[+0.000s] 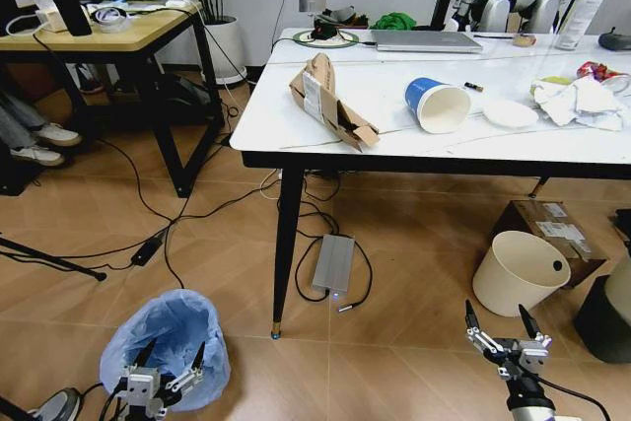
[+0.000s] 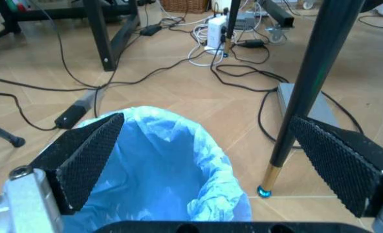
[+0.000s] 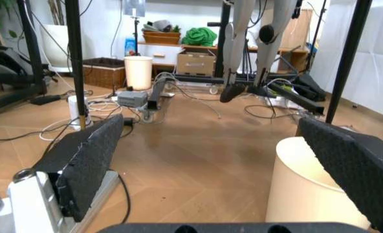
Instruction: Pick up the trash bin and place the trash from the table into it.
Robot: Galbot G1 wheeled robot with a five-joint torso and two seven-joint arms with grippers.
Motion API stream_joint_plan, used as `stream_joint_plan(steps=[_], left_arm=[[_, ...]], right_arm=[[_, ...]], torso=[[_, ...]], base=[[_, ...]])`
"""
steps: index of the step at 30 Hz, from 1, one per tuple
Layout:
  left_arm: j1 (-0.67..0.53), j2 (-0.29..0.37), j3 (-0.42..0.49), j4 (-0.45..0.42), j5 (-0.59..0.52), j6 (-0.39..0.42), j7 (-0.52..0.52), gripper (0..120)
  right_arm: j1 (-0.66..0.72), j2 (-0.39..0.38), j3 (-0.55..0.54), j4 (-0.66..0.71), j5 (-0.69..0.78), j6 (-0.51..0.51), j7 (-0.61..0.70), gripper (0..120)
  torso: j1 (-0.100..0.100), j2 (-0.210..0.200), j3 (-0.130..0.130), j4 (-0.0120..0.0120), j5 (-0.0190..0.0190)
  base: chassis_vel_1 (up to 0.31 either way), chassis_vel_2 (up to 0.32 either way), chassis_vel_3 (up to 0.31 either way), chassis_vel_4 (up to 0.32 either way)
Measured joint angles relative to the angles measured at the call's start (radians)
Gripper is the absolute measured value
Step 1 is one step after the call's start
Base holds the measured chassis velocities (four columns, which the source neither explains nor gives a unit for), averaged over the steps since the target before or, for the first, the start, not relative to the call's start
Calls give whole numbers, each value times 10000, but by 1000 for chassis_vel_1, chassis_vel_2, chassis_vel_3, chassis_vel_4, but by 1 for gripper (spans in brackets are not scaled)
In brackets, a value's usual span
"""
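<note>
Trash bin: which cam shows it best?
Left wrist view: the trash bin sits close between the open left gripper jaws, its blue liner and rim plain. Head view shows it whole but smaller, on the floor. Right wrist view faces the cream bucket.

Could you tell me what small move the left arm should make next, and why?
Probably lower the left end effector onto the trash bin's rim and close. Its fingers are open right above the blue-lined bin, which stands on the floor, while the trash lies on the table.
</note>
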State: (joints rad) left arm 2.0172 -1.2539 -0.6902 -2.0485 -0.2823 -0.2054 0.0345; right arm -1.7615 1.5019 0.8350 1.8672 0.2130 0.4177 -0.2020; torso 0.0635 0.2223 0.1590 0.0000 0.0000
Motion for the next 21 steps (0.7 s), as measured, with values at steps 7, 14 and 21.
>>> stream_joint_plan(steps=[7,14,21], left_arm=[[-23,10,-2,27,-1,0,-10,100],[-15,1,-33,119,-61,9,-26,100],[224,136,-123,-71,-262,-43,-126,100]], right_arm=[[-7,-14,4,-6,19,26,-4,100],[106,68,-12,-21,19,-38,-14,100],[243,283,-119,-7,-67,-82,-45,100]], torso=[[-92,-299,-206,0,0],[-137,-583,-444,-1,0],[-169,-811,-643,-1,0]], base=[[0,0,0,0],[0,0,0,0],[0,0,0,0]])
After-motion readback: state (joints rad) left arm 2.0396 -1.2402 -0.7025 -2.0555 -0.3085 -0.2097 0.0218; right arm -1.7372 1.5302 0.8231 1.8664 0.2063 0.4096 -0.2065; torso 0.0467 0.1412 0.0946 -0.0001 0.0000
